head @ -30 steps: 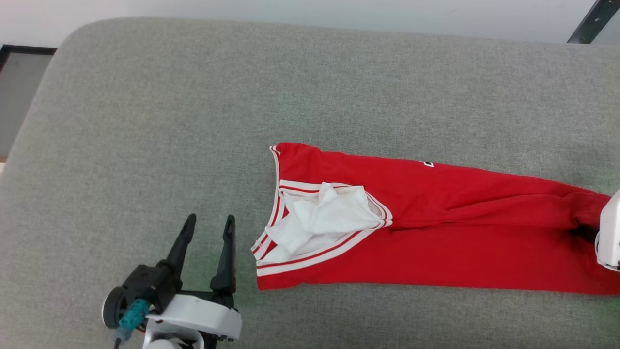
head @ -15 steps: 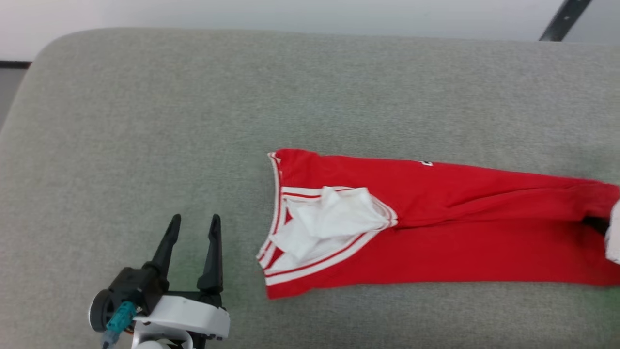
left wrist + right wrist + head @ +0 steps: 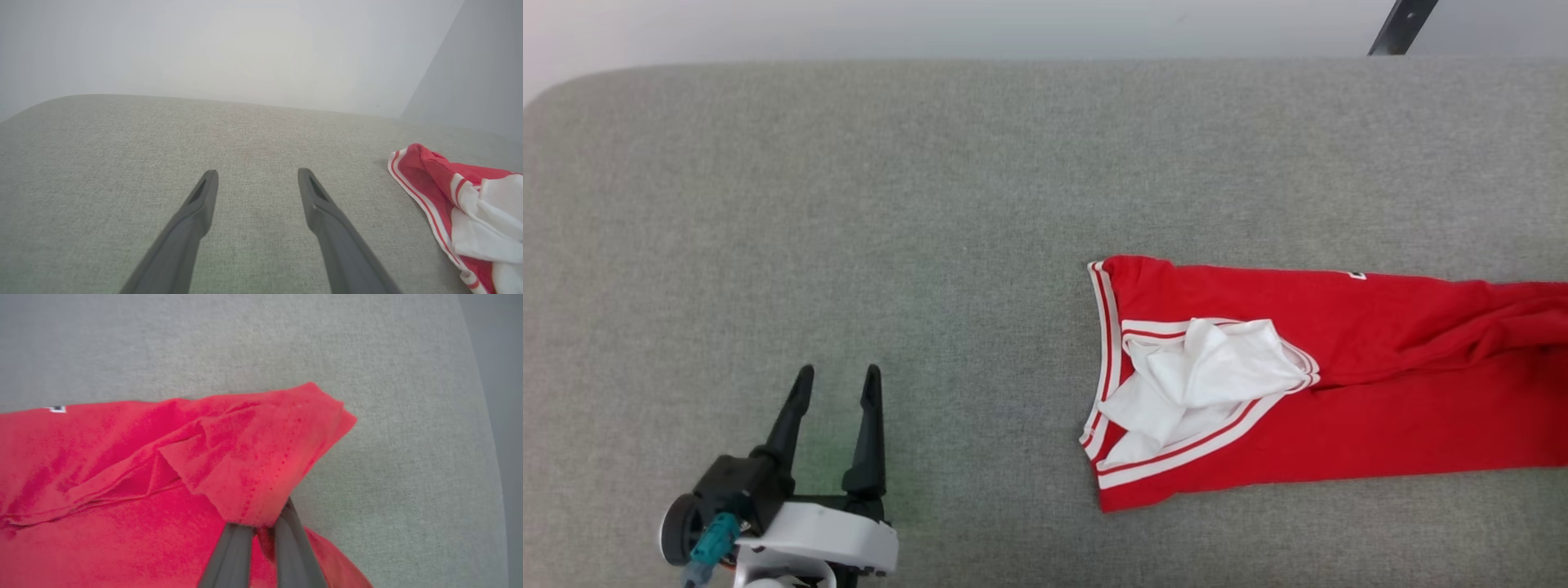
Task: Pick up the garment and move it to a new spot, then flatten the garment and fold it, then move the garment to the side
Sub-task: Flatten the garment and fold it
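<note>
**A:** What was on the left?

**B:** The left claw [image 3: 838, 372] hung just above a grey fabric-covered bench [image 3: 931, 204]. Its two dark fingers were spread wide and held nothing. It was well apart from the cloth.

**A:** Where was the garment?

**B:** The garment [image 3: 1388, 416] lay right of centre on the bench. It was stretched sideways and ran off the right edge of the head view. Its white-striped trim [image 3: 1104, 351] faced the left claw, and a crumpled white sleeve [image 3: 1209, 377] was bunched on top of the red.

**A:** And the far right?

**B:** In the right wrist view, the right claw [image 3: 260, 533] had its fingers pressed together. They were pinching a bunched fold at the garment's hem end.
</note>
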Robot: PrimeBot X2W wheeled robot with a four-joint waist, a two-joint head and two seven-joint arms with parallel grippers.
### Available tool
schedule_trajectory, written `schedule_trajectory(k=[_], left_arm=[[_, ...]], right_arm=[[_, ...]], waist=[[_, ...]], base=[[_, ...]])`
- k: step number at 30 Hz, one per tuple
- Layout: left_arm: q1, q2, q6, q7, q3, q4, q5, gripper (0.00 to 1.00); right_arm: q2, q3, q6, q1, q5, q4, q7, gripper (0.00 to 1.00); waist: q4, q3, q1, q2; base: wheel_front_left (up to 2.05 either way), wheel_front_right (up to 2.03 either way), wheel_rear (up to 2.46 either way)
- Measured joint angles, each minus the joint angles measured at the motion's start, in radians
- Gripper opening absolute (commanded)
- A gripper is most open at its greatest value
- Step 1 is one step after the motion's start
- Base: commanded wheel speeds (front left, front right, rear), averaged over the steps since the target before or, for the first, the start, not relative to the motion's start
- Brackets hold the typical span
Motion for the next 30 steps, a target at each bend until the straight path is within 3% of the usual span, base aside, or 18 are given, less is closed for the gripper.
schedule_trajectory(k=[9,14,22,30], left_arm=[[0.013,-0.024,-0.01,0.0,0.002,0.023,0.011,1.0],[0.015,-0.032,-0.016,0.0,0.005,0.027,0.01,1.0],[-0.002,-0.042,-0.019,0.0,-0.013,0.035,0.006,1.0],[-0.011,-0.045,-0.023,0.0,-0.028,0.047,-0.01,1.0]], right_arm=[[0.123,0.134,0.0,0.002,0.116,-0.293,0.103,0.0],[0.215,0.24,0.0,-0.021,0.155,-0.388,0.151,0.0],[0.32,0.416,0.0,-0.092,0.149,-0.358,0.142,0.0],[0.332,0.511,0.0,-0.137,0.126,-0.254,0.061,0.0]], waist=[[-0.001,-0.05,0.0,0.0],[0.029,-0.058,0.0,0.0],[0.098,-0.039,0.0,0.0],[0.163,-0.02,0.0,0.0]], base=[[0.0,0.0,0.0],[0.0,0.0,0.0],[0.0,0.0,0.0],[0.0,0.0,0.0]])
